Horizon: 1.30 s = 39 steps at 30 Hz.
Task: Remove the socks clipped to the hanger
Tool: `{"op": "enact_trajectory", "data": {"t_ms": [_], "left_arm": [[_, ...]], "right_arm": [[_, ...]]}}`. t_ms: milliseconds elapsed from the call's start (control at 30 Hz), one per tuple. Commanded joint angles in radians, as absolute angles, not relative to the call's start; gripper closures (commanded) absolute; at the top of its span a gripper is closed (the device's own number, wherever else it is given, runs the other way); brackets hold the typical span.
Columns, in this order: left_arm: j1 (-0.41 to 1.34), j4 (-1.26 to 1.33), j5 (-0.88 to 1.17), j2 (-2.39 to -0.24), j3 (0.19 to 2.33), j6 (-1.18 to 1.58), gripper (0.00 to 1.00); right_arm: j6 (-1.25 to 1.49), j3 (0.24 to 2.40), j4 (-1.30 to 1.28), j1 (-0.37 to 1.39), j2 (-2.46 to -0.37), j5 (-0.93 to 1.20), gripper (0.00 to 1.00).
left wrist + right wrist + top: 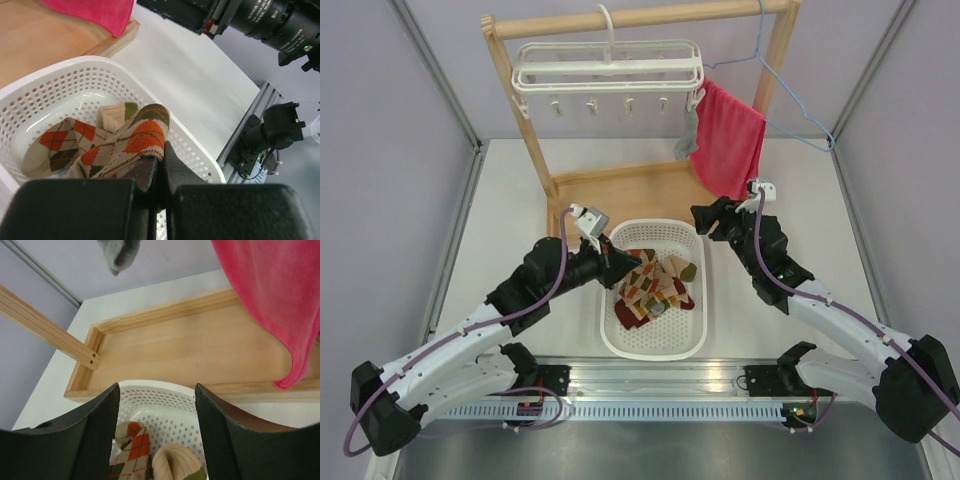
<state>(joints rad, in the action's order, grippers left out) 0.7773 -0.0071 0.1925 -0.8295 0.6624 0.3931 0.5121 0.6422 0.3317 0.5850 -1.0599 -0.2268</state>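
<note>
Top view: set high behind arm bases (650,385), tilted downward. Wrist views: held close, seemingly just above the white perforated plastic basket (65,85), shared by all.

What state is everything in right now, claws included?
Left gripper, shut on an argyle sock over the basket.
Right gripper, open, empty.
Hanger, hung on the rack, one grey sock clipped at its right end.
Other socks, piled in the basket.
Towel, hanging beside the hanger.
</note>
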Motion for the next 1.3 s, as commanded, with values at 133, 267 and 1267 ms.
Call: {"op": "enact_trajectory", "data": {"t_ms": [133, 267, 1267], "left_arm": [[0.966, 0.097, 0.025, -0.928, 0.653, 0.410, 0.98], [1.046, 0.152, -0.037, -0.979, 0.612, 0.448, 0.98], [1.227, -0.040, -0.641, -1.025, 0.627, 0.594, 0.00]], "right_arm": [[0.575, 0.571, 0.357, 0.568, -1.009, -0.238, 0.34], [0.597, 0.532, 0.351, 0.552, -0.977, -0.242, 0.34], [0.630, 0.391, 0.316, 0.537, -0.873, -0.278, 0.33]]}}
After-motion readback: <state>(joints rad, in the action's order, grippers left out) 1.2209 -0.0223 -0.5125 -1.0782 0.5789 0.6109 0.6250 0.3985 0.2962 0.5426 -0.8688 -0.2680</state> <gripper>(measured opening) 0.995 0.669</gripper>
